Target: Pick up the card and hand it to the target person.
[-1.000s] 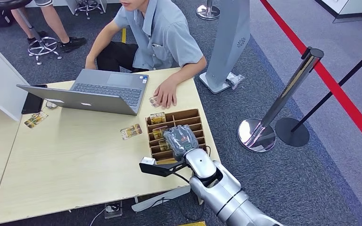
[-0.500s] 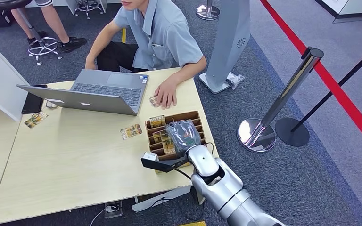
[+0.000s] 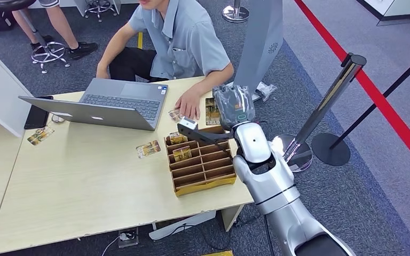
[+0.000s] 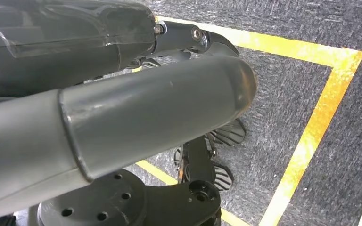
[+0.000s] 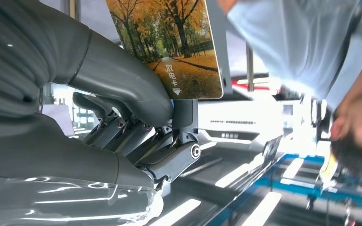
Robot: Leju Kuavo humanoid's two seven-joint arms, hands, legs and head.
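My right hand (image 3: 234, 104) is raised above the far edge of the table, just right of the seated person's hand (image 3: 188, 106). It pinches a card (image 3: 211, 111) with an autumn-tree picture, held upright between thumb and fingers. In the right wrist view the card (image 5: 169, 44) sticks out past the thumb, with the person's grey shirt (image 5: 301, 42) close beyond it. The person (image 3: 179, 37) sits at the table's far side, one hand resting flat on it. My left hand (image 4: 122, 117) hangs over the floor with nothing in it.
A brown compartment box (image 3: 205, 186) sits near the table's right edge with two cards (image 3: 182, 153) in its far slots. A loose card (image 3: 148, 149) lies left of it. An open laptop (image 3: 112, 104) stands before the person. A chrome stanchion (image 3: 320, 114) stands right of the table.
My right hand has lifted out of the compartment box with a card and swung away from me, up to the person's hand. The person has stayed still.
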